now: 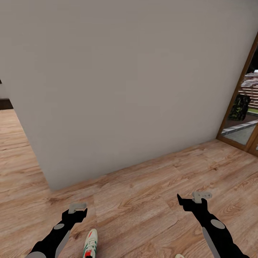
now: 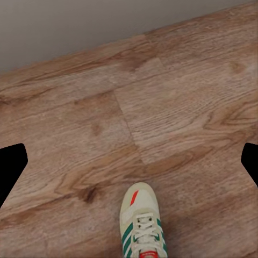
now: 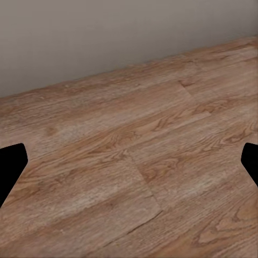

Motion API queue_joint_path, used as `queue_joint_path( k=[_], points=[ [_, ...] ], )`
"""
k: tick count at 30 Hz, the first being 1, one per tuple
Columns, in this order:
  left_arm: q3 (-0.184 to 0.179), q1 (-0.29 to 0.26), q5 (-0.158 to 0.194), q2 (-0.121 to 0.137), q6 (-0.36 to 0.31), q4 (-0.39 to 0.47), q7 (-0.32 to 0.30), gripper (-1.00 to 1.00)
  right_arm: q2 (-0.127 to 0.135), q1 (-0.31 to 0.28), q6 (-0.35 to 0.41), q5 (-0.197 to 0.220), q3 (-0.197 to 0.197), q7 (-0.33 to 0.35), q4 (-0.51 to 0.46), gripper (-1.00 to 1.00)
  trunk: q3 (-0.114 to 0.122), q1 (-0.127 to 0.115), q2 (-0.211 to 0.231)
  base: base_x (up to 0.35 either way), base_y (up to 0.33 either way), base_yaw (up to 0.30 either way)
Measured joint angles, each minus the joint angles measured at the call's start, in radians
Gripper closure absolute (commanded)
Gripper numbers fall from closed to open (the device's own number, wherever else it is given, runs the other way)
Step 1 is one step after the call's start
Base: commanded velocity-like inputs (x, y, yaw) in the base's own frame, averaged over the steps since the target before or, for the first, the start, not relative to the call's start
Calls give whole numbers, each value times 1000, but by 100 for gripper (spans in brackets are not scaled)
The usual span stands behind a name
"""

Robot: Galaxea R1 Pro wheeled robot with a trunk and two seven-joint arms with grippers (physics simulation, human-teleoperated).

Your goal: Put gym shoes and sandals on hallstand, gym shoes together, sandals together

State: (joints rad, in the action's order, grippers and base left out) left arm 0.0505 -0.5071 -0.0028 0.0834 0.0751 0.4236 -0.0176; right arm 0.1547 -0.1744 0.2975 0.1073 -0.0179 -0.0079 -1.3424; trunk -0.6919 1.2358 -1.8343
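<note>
1. Looking down from the head camera, the robot faced a plain grey wall (image 1: 125, 89) with the corridor floor (image 1: 143, 200) spread out below it. One gym shoe (image 1: 90, 245) lay on the planks at the bottom edge, just beside the left pincer (image 1: 77, 211) and a bit to its inner side, toe pointing toward the wall. A pale sliver (image 1: 179, 256) poked in at the bottom edge near the right arm; it could have been the other sneaker, but it was too small to call. The right pincer (image 1: 195, 200) hovered over bare floor, holding nothing. No sandals or rack in sight from there.

2. From the left wrist cam, the gym shoe (image 2: 141, 226) sat below, between the two dark fingertips (image 2: 11, 166), which stood wide apart, so that pincer was released and empty. Only the toe and laces showed, so the hand looked too far forward. My take: pull it back until it's over the middle of the shoe, line the fingers across the narrow width, then drop straight down and clamp on the sides, not the floppy laces.

3. From the right wrist cam there was wood floor (image 3: 134, 177) and the base of the wall (image 3: 107, 37), fingertips (image 3: 11, 164) spread wide, released too. I'd keep that arm parked and out of the way while the left one goes in.
</note>
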Motion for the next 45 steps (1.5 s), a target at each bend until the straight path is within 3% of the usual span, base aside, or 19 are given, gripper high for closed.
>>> queue_joint_path(
  k=[45],
  points=[
    [2, 0, 0, 0, 2, -1, 1, -100, -3, 0, -3, -3, 3, 0, 8, -100, -142, 173, -315, 0, 0, 1]
  ],
)
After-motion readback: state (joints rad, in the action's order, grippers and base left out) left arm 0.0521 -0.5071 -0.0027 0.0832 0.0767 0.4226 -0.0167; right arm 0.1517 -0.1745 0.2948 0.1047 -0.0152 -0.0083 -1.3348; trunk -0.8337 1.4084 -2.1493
